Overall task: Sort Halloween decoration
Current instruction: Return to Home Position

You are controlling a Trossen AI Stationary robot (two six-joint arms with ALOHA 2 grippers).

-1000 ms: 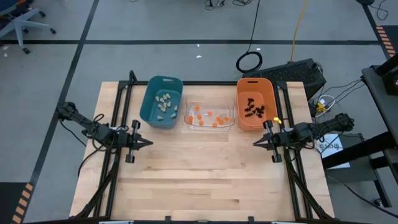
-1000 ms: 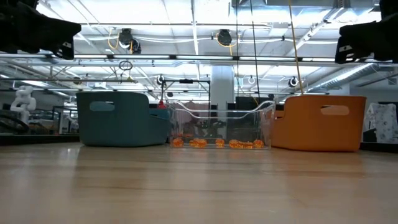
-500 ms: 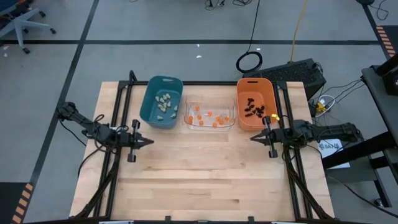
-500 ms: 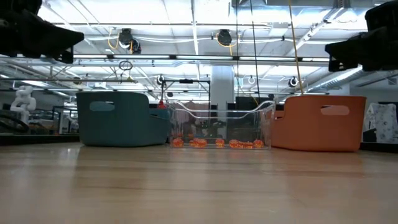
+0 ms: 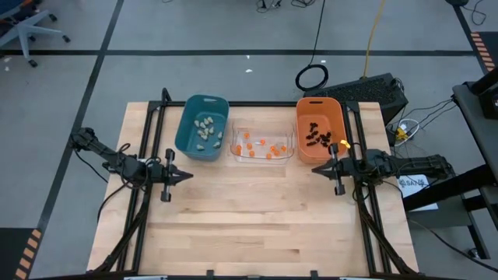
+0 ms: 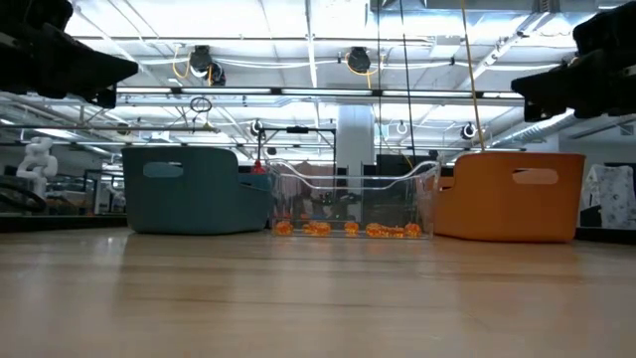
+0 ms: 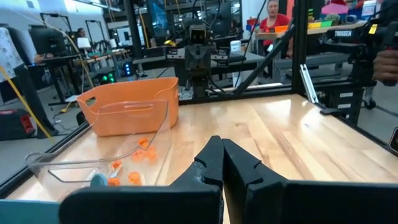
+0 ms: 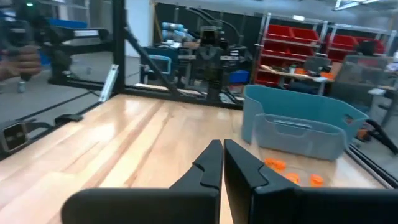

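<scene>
Three bins stand side by side at the table's far edge. The teal bin [image 5: 201, 127] holds pale lumps [image 5: 205, 128], the clear bin [image 5: 261, 145] holds small orange trinkets [image 5: 261, 146], and the orange bin [image 5: 320, 129] holds black spidery ones [image 5: 317, 136]. My left gripper [image 5: 187, 176] hovers shut at the table's left, pointing level toward the right. My right gripper [image 5: 315, 170] hovers shut at the table's right, pointing level toward the left, just near of the orange bin. Both are empty, as the wrist views show for my left gripper [image 7: 222, 149] and my right gripper [image 8: 222, 150].
Black frame rails [image 5: 148, 148] run along the table's left and right sides, the right one [image 5: 364, 194] under my right arm. Bare wood [image 5: 249, 218] fills the middle and near part of the table. A person [image 7: 273, 15] shows far beyond the table.
My right gripper has swung a little toward the table's far edge and left, ending just near of the orange bin, staying shut. My left gripper has sunk and shifted a little.
</scene>
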